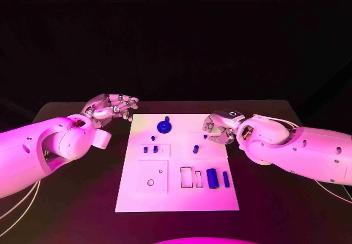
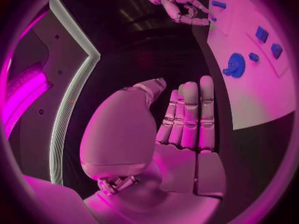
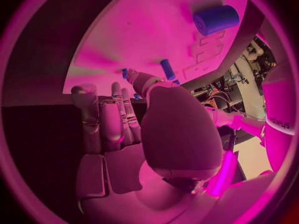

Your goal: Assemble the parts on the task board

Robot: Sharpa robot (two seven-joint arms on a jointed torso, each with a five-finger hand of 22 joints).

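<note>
The task board (image 1: 176, 195) lies on the black table (image 1: 66, 203) between the two hands: the left hand (image 1: 110, 107) hovers just off the board's far left corner, fingers extended side by side and holding nothing, while the right hand (image 1: 220, 127) sits over the board's right edge, fingers loosely curled, with nothing visibly held. The blue parts lie on the board: a round knobbed piece (image 1: 164, 125) between the hands, a small peg (image 1: 196, 149) just beside the right hand's fingers, and a cylinder (image 1: 212, 178) nearer the robot than that hand.
</note>
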